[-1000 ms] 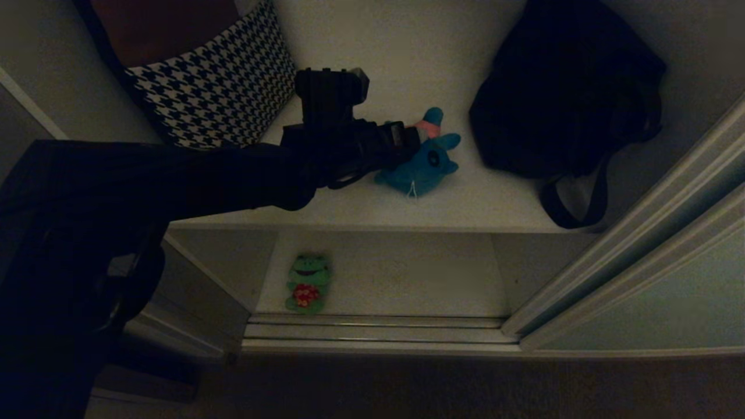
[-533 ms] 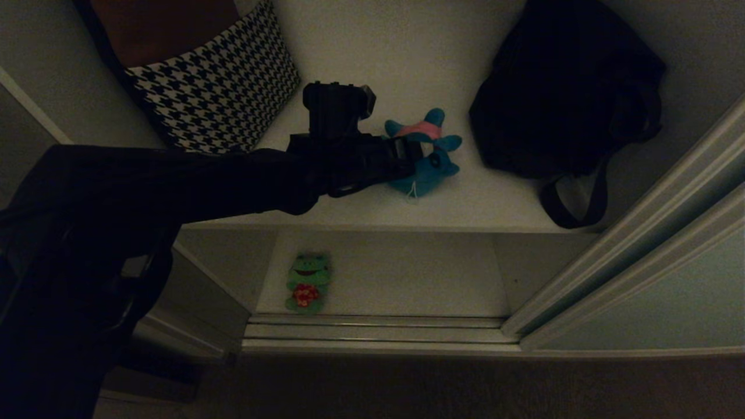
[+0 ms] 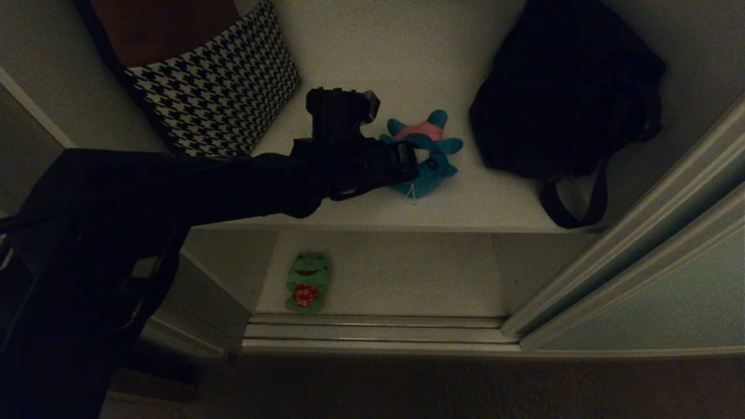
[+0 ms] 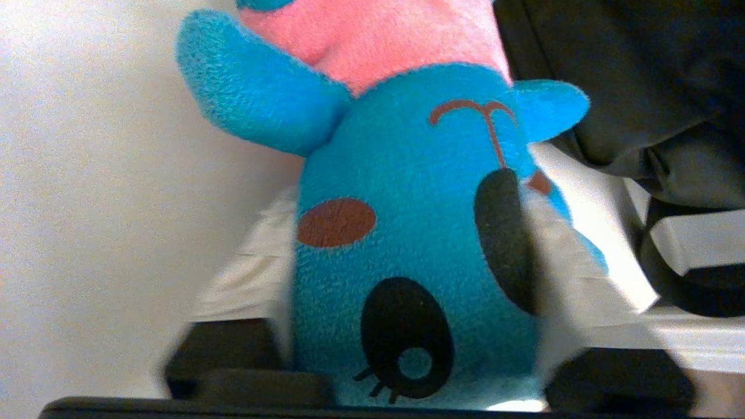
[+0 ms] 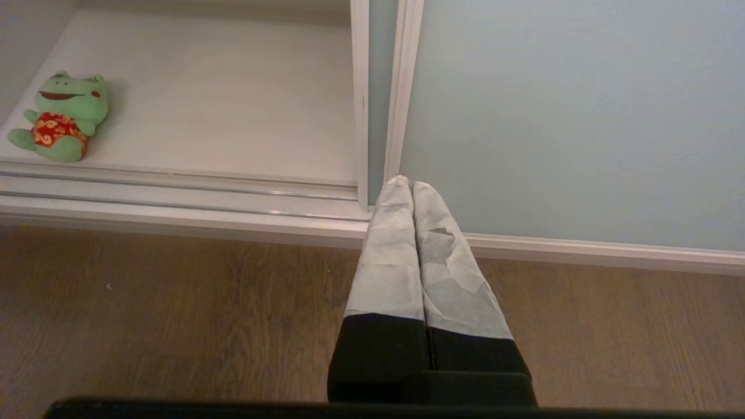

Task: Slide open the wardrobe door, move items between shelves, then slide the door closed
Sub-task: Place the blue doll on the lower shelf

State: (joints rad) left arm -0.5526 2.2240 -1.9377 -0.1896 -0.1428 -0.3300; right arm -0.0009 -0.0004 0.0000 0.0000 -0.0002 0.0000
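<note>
Fuzzy plush blue toy (image 4: 407,244), matte white shelf (image 3: 372,203)

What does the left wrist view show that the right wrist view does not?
Only the left wrist view: the blue plush toy between the left gripper's fingers, beside the black bag.

Only the right wrist view: the right gripper, fingers together above the wooden floor, the green frog on the lower shelf, and the sliding door.

Shared: white shelf boards only.
</note>
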